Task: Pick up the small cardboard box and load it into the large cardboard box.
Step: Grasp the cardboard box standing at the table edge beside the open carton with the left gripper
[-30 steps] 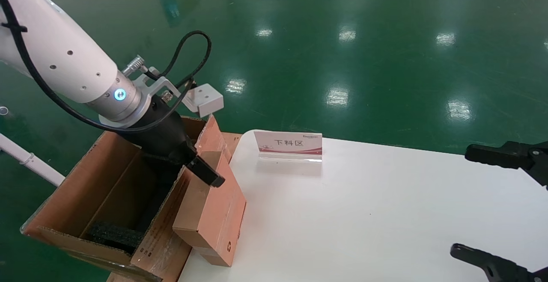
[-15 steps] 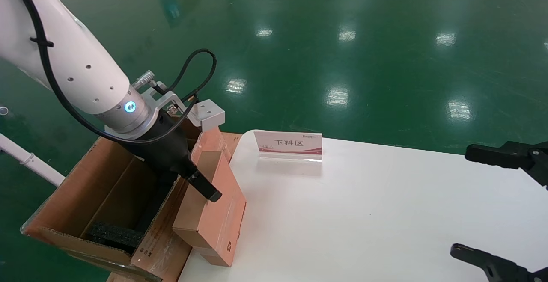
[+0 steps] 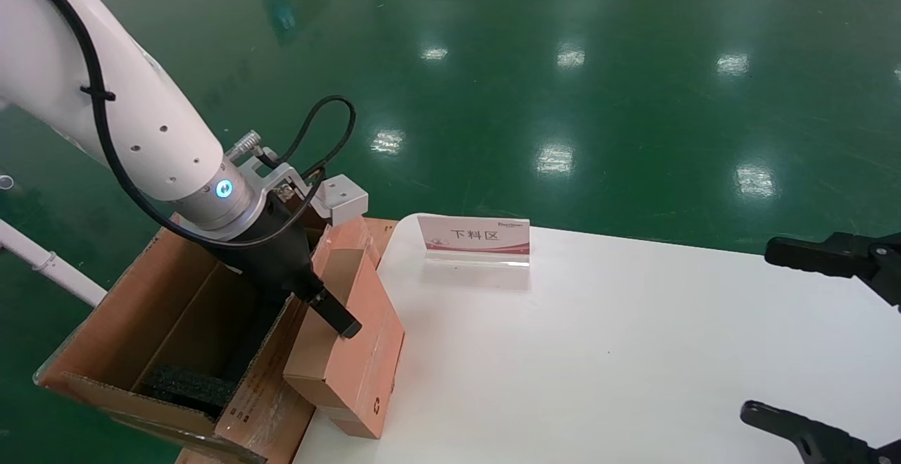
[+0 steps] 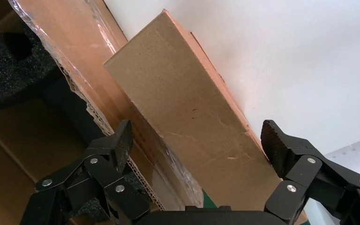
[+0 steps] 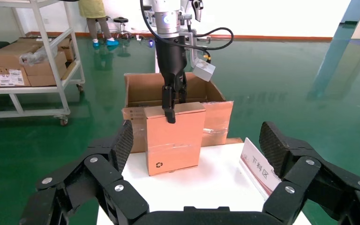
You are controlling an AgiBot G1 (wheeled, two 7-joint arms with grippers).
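Observation:
The small cardboard box [image 3: 359, 351] stands on edge at the white table's left edge and leans against a flap of the large cardboard box [image 3: 190, 309], which stands just off the table with black foam [image 3: 186, 383] inside. My left gripper [image 3: 324, 303] is open above the small box. In the left wrist view its jaws [image 4: 197, 140] straddle the small box [image 4: 187, 103] and the taped flap [image 4: 75, 47] together, without touching. One finger [image 3: 345, 323] hangs on the table side; the other is hidden inside the large box. My right gripper [image 3: 759, 329] is open and empty at the table's right edge.
A sign stand [image 3: 474, 239] with red print stands at the table's [image 3: 598, 365] back edge. The right wrist view shows the small box [image 5: 173, 138], the large box [image 5: 136, 89] behind it and a shelf trolley [image 5: 28, 61] with cartons farther off. Green floor surrounds the table.
My left gripper has come down over the small box's top edge, its visible finger now lower along the box's face. The small box and the right arm have not moved.

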